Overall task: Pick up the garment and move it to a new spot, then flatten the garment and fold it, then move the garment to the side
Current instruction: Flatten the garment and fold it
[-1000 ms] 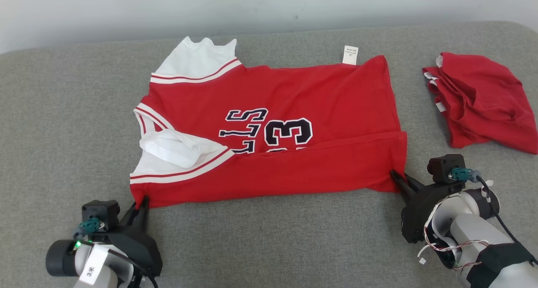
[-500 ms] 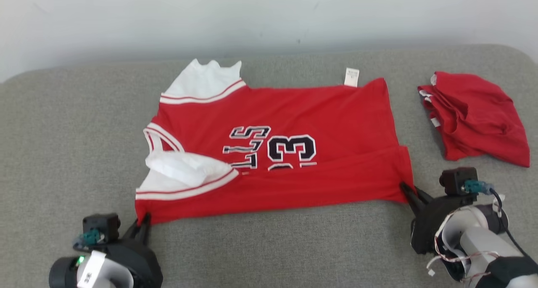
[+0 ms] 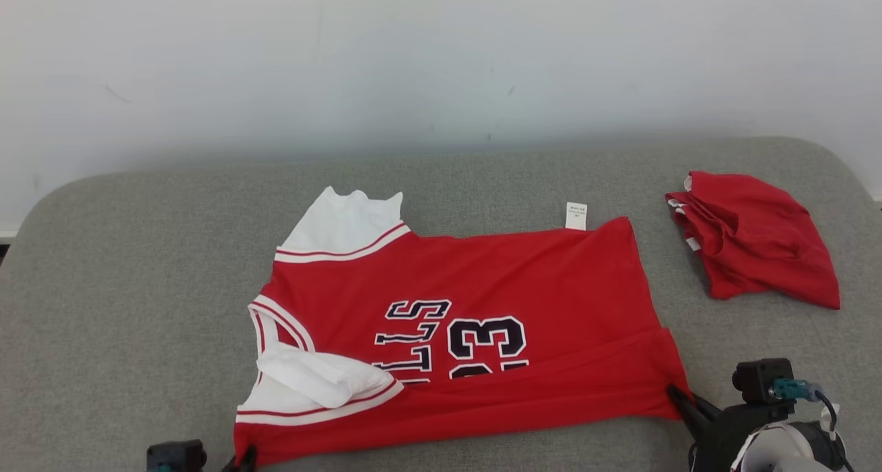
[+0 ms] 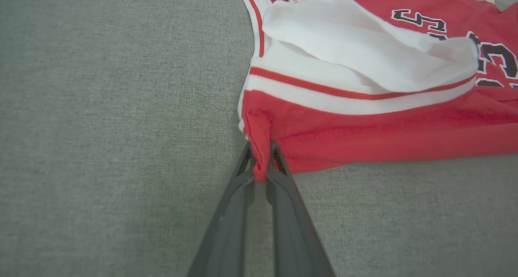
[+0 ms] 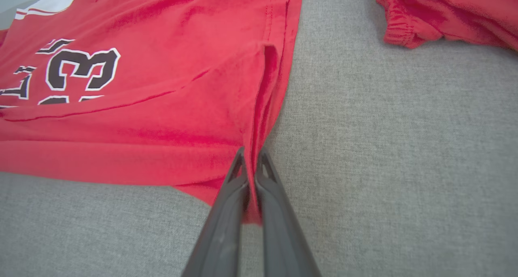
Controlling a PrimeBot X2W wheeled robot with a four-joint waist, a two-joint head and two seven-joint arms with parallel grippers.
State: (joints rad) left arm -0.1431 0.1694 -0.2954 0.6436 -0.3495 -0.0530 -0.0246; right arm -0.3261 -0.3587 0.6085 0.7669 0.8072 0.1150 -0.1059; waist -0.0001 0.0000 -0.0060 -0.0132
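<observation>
One red jersey (image 3: 517, 279), long axis left-right, neck end leftward.

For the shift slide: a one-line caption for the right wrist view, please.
Right tool pinches the red jersey's hem corner on grey upholstery; another red garment lies beyond.

I am watching the garment (image 3: 482, 279) lying spread across the middle of the padded surface (image 3: 138, 286), its near edge folded over. My left gripper (image 4: 261, 149) is pinching its near left corner, my right gripper (image 5: 251, 152) its near right corner. A bundled cloth (image 3: 754, 255) is sitting apart to its right, farther back; a wall (image 3: 413, 58) is standing behind.
</observation>
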